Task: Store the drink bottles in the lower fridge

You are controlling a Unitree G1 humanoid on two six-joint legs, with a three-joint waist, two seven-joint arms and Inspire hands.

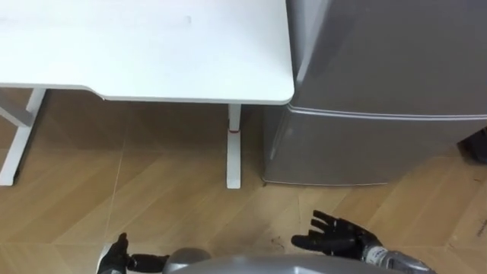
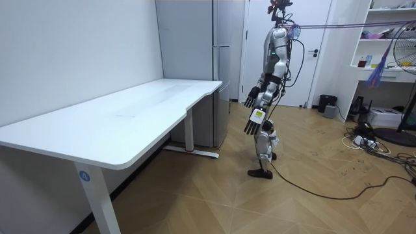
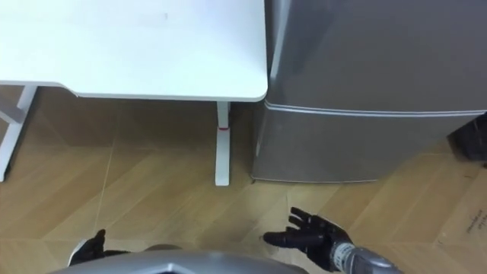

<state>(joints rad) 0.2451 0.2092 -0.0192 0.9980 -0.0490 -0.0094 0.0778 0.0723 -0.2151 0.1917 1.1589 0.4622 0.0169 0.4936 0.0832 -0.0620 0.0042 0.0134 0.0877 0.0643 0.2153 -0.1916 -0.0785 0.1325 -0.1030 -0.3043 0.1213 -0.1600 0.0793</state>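
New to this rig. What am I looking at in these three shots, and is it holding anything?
It is a two-legged humanoid robot with two five-fingered hands. The room view comes from a camera standing in the room. The two eye views look down from a stereo camera on the robot's head. The robot stands facing a tall silver two-door fridge with both doors shut, and a long white desk is on its left. Its left hand and right hand are open and hold nothing.

Ahead of the fingers of our right hand (image 1: 336, 237) stands the fridge (image 1: 380, 68). Ahead of those of our left hand (image 1: 116, 257) is the table (image 1: 152, 46), just beside the fridge.
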